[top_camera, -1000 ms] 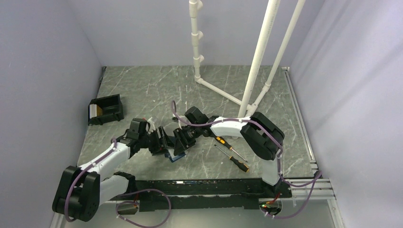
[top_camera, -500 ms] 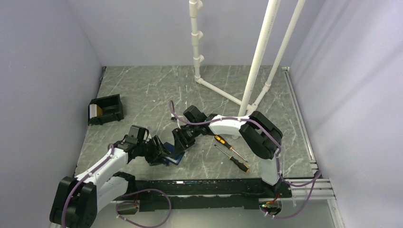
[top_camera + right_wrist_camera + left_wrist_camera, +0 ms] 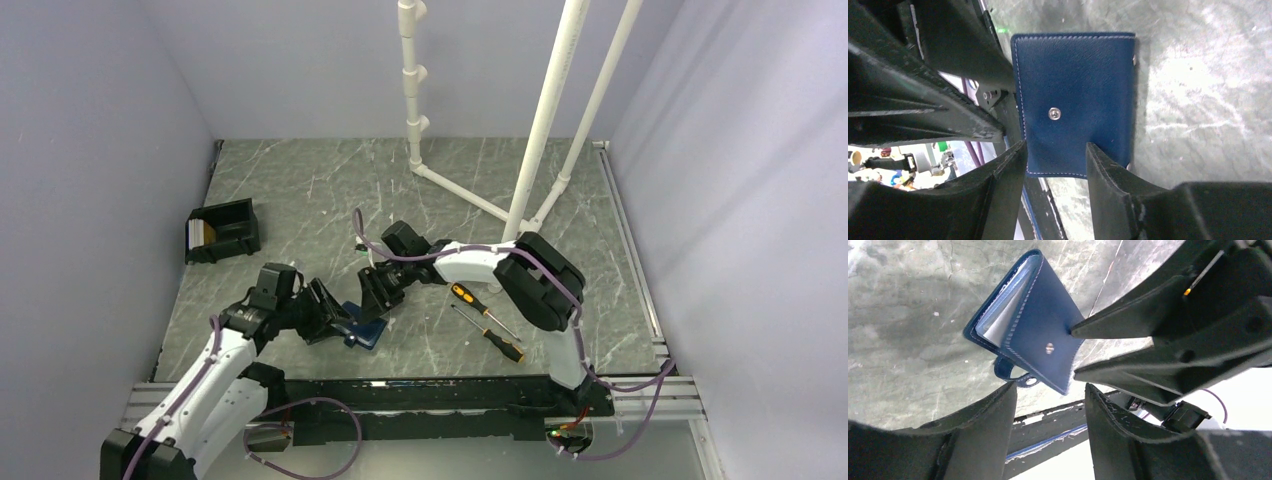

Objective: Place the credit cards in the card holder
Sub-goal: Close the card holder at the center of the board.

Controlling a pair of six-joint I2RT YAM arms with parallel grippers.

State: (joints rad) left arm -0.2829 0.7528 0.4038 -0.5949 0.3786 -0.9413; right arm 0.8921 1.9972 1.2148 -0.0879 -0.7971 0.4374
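The navy card holder [image 3: 366, 331] lies on the table between my two grippers, folded over, snap side up. In the left wrist view the card holder [image 3: 1040, 322] shows pale sheets [image 3: 1000, 317] in its open edge and a clasp tab [image 3: 1013, 374] hanging out. My left gripper [image 3: 335, 318] is open and empty just left of it; its gap [image 3: 1050, 387] holds nothing. My right gripper [image 3: 373, 297] is open over the holder's far edge. In the right wrist view the holder [image 3: 1075, 90] lies just past the right gripper [image 3: 1055, 145], one fingertip [image 3: 1098, 160] overlapping its edge.
A black open-topped box [image 3: 222, 230] with something pale and yellow inside stands at the left. Two orange-handled screwdrivers [image 3: 478, 305] [image 3: 497, 341] lie right of the holder. A white pipe frame [image 3: 520, 200] stands behind. The table's black front rail [image 3: 430, 392] is close.
My left arm has drawn back toward the lower left and its gripper has come off the holder. The holder now lies flatter on the table. The right gripper has shifted slightly left.
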